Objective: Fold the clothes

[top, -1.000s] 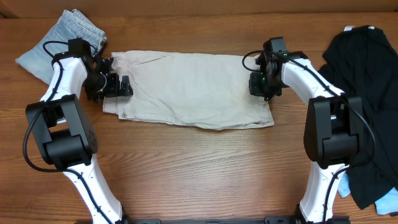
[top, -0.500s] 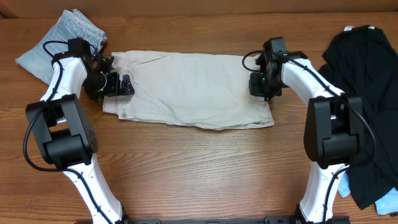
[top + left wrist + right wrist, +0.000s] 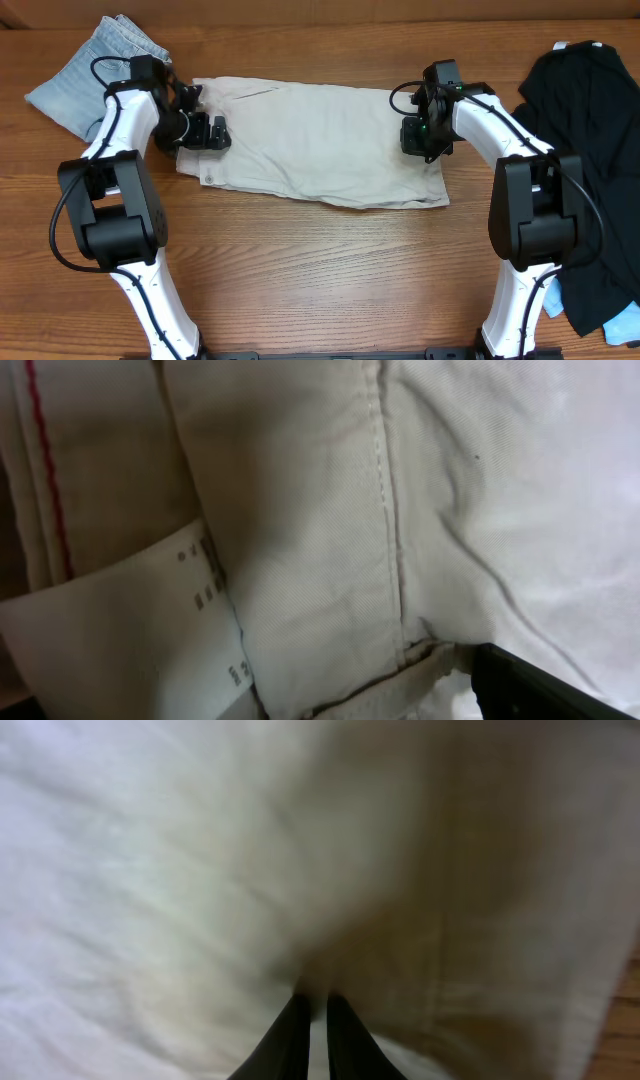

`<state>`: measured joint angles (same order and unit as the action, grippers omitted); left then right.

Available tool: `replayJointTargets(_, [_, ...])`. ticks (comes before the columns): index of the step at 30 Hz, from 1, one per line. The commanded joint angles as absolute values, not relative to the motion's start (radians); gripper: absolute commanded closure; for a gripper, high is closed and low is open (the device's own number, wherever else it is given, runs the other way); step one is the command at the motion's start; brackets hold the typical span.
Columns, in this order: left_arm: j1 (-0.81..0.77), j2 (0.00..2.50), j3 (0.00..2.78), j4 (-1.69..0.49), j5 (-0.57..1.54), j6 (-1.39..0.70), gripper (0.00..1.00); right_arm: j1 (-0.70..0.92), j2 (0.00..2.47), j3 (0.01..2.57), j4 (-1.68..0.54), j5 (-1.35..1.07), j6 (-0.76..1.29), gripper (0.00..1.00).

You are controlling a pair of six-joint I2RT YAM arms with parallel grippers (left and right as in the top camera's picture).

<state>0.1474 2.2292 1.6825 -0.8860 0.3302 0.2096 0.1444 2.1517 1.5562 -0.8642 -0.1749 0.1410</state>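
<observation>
The pale beige shorts (image 3: 320,145) lie spread flat across the middle of the wooden table. My left gripper (image 3: 208,135) is at their left, waistband end, open on the fabric. In the left wrist view the waistband seam (image 3: 385,510) and a small white tag (image 3: 130,630) fill the frame, with one black finger (image 3: 540,685) at the lower right. My right gripper (image 3: 418,137) is at the shorts' right end. In the right wrist view its fingers (image 3: 317,1015) are pinched together on the beige cloth (image 3: 200,870).
A light-blue denim garment (image 3: 100,65) lies at the back left, just behind my left arm. A black garment (image 3: 590,130) is heaped along the right edge, with a light-blue piece (image 3: 625,325) at the bottom right. Bare wood (image 3: 320,270) lies in front of the shorts.
My left gripper has moved right and slightly back, pulling the shorts' left end with it. The right arm has not moved.
</observation>
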Motion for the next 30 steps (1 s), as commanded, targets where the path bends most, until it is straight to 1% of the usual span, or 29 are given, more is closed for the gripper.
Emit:
replayJointTargets(1, [0.111,2.302,1.596,-0.858,0.386,0.193,0.0,0.143,2.152,1.556,-0.862,-0.17,0.13,0.89])
replayJointTargets(5, [0.11,2.302,1.543,-0.806,0.386,0.156,0.0,0.143,2.152,1.556,-0.865,-0.17,0.13,0.89])
replayJointTargets(8, [0.11,2.302,1.51,-0.783,0.387,0.152,0.08,0.143,2.152,1.556,-0.865,-0.17,0.13,0.89])
replayJointTargets(10, [0.11,2.302,1.493,-0.771,0.398,0.149,0.2,0.143,2.152,1.556,-0.865,-0.17,0.13,0.89])
replayJointTargets(14, [0.11,2.302,1.473,-0.745,0.426,0.144,0.48,0.143,2.152,1.556,-0.866,-0.17,0.13,0.89])
replayJointTargets(18, [0.11,2.302,1.472,-0.738,0.427,0.095,0.64,0.143,2.152,1.556,-0.87,-0.17,0.13,0.89])
replayJointTargets(20, [0.11,2.302,1.472,-0.735,0.427,0.077,0.75,0.143,2.152,1.556,-0.872,-0.173,0.13,0.89])
replayJointTargets(22, [0.11,2.302,1.473,-0.736,0.428,0.052,0.83,0.143,2.152,1.556,-0.873,-0.183,0.13,0.89])
replayJointTargets(26, [0.11,2.302,1.473,-0.755,0.432,0.019,0.94,0.143,2.152,1.556,-0.875,-0.184,0.13,0.89])
replayJointTargets(27, [0.11,2.302,1.473,-0.758,0.44,0.019,0.96,0.143,2.152,1.556,-0.873,-0.184,0.13,0.89])
replayJointTargets(30, [0.11,2.302,1.473,-0.762,0.459,0.019,0.96,0.143,2.152,1.556,-0.867,-0.184,0.13,0.89])
